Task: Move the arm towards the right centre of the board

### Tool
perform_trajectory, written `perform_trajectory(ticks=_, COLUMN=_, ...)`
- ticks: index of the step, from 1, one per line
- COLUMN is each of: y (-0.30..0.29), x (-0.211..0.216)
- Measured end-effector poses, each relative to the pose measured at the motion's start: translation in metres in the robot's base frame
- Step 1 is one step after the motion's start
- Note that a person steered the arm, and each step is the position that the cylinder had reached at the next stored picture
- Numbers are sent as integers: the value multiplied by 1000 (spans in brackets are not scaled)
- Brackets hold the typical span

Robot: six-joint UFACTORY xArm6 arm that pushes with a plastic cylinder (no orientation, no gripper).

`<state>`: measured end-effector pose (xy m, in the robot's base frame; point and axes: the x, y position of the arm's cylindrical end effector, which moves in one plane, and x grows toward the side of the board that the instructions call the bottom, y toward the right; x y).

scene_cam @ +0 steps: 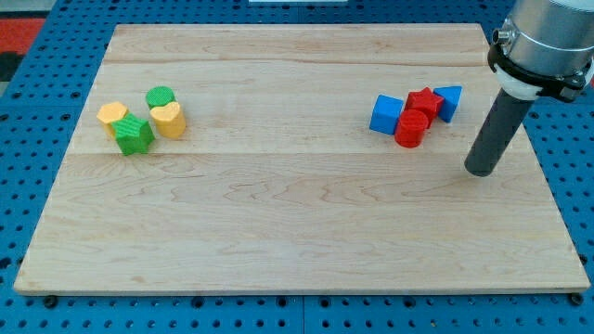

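My tip (481,169) rests on the wooden board (297,223) at the view's right, about mid-height. It stands to the right of and slightly below a cluster of blocks, apart from them. That cluster holds a blue cube (386,114), a red star (424,101), a red cylinder (411,128) and a blue triangular block (449,100), all touching or nearly so. The rod (497,130) rises to the arm's grey body (546,42) at the top right corner.
At the view's left is a second cluster: a yellow hexagon-like block (112,115), a green star (135,135), a green cylinder (161,96) and a yellow heart (168,120). A blue pegboard (575,186) surrounds the board.
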<state>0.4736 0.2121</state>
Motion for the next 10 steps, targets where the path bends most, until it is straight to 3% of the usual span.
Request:
perform_trajectory(ticks=5, y=-24, x=0)
perform_trajectory(ticks=8, y=5, x=15)
perform_trajectory(ticks=10, y=-6, x=15)
